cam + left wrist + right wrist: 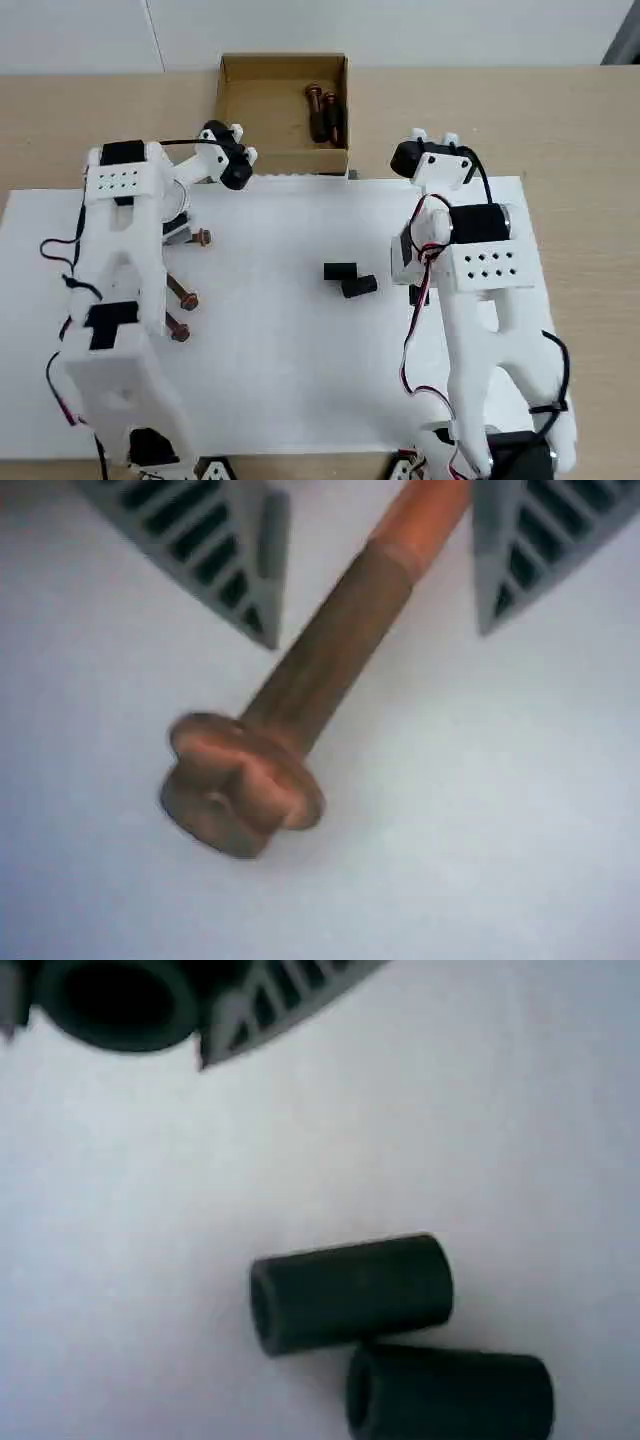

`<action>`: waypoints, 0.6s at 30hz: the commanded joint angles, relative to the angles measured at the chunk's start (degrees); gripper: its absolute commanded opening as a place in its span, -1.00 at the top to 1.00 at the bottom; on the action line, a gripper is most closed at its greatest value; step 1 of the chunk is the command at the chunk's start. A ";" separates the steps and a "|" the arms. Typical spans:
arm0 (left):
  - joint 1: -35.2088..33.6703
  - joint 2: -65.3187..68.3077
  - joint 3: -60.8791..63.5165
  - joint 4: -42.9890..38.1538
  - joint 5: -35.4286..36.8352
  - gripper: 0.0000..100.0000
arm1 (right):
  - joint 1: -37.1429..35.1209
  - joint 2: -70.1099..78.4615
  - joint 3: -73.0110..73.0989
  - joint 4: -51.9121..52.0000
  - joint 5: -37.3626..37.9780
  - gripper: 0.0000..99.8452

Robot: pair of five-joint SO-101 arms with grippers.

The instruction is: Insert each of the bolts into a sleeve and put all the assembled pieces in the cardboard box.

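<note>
Fingers (pixel 200 540) of the left gripper (pixel 372 630) stand apart around a bolt (pixel 300 730); the right gripper (pixel 105 1022) clamps a sleeve (pixel 120 990).
Closing off-centre could roll the bolt across the white sheet (pixel 280 380) or pinch it askew, spoiling alignment with the sleeve's bore. Count: three bare bolts, including two other bolts (pixel 185 296) beside the left arm; three sleeves, with two loose sleeves (pixel 340 270) mid-sheet; two assembled pieces (pixel 322 112) in the one cardboard box (pixel 260 110) on the desk (pixel 580 150).
</note>
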 commanded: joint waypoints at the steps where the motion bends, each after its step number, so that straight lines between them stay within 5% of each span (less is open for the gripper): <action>1: 0.97 0.79 -2.77 0.44 -0.53 0.79 | 0.22 -1.98 -0.26 -0.92 -0.35 0.99; 18: 2.55 1.23 -5.67 7.56 -0.53 0.79 | 0.22 -1.98 -0.18 -1.63 -0.35 0.99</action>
